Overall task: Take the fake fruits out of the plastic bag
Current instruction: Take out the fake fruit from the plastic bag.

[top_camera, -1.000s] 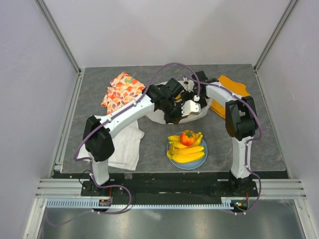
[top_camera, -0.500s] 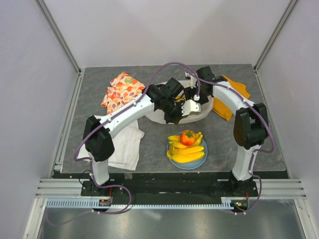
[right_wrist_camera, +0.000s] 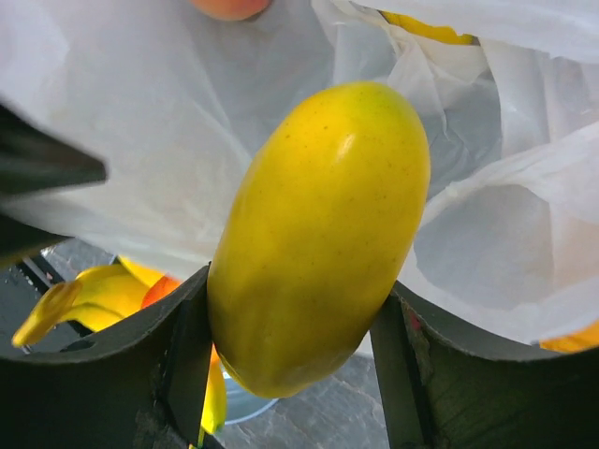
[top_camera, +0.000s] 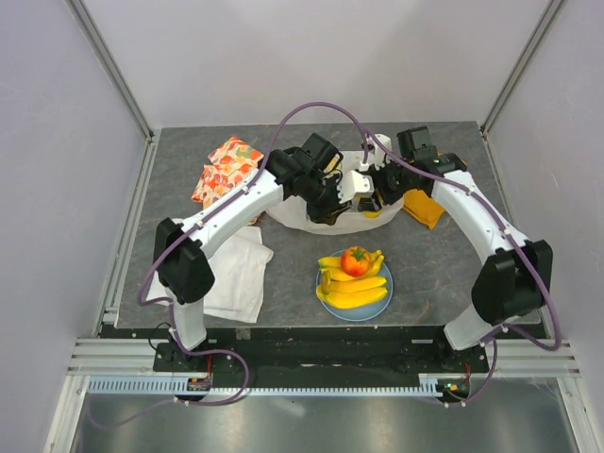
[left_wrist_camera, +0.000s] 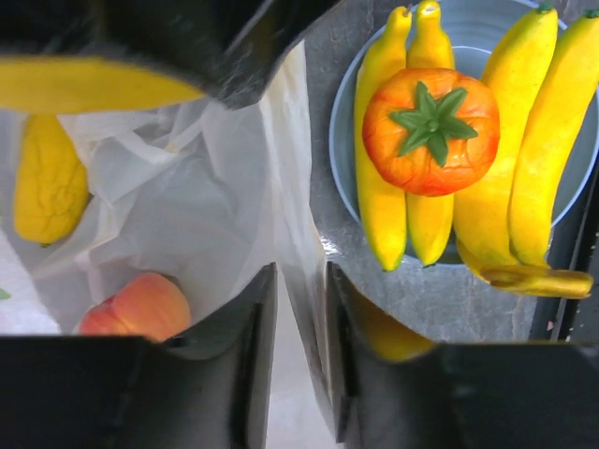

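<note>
Reading left to right: your left gripper (left_wrist_camera: 301, 360) sits at the near rim of the plastic bag (left_wrist_camera: 215, 206). Its jaws are narrowly apart, with the thin rim running loose through the gap. Nothing is clamped as far as the wrist view shows.

On the far side of that rim, inside the bag, lie a peach (left_wrist_camera: 136, 304) and a bumpy yellow fruit (left_wrist_camera: 47, 192). Both are apart from the fingers.

Just right of that, your right gripper (right_wrist_camera: 295, 374) is at the bag's mouth, closed around a smooth yellow oval fruit (right_wrist_camera: 318, 234) with a finger touching each flank. The fruit's long axis runs out along the fingers, a bit tilted, so you grip it across the narrow waist.

Key relation: the light-blue plate (left_wrist_camera: 473, 33) lies on the near side of the bag, a little left of the right gripper. It already carries the bananas (left_wrist_camera: 384, 168), with the red-orange fruit (left_wrist_camera: 430, 131) on top of them.

My judgement is that the coming move is to lift clear of the plastic, then carry the fruit toward the near edge. The right arm has the fruit, and the left is nearer the two in the bag.

Risks: the film drapes close around the fruit and may drag, and the plate is crowded, so the fruit could roll off.
</note>
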Motion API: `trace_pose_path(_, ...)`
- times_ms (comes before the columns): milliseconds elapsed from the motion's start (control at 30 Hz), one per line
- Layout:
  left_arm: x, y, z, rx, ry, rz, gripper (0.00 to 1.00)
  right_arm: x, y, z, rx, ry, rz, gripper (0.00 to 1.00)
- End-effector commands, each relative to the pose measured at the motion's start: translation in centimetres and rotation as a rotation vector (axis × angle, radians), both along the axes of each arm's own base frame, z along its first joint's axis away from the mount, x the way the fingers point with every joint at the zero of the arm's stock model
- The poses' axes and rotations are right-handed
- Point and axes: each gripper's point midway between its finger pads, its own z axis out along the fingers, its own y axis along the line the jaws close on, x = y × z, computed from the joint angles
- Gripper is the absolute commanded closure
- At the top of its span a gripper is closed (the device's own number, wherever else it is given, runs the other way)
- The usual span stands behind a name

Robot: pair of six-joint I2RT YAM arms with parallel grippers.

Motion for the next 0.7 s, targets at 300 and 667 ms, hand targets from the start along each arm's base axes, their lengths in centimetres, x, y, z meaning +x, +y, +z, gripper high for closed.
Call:
trace_pose_path(300, -0.9, -0.5, 10.0, -0.25, -0.059, 0.004, 0.38, -5.6, -1.3, 6.4, 0.031, -0.197, 0.131, 0.6)
trace_pose_path(667, 1.6, -1.0, 18.1, -0.504, -0.023, 0.163, 0.06, -10.2, -4.1, 8.5, -0.147, -0.256, 0.297, 0.6)
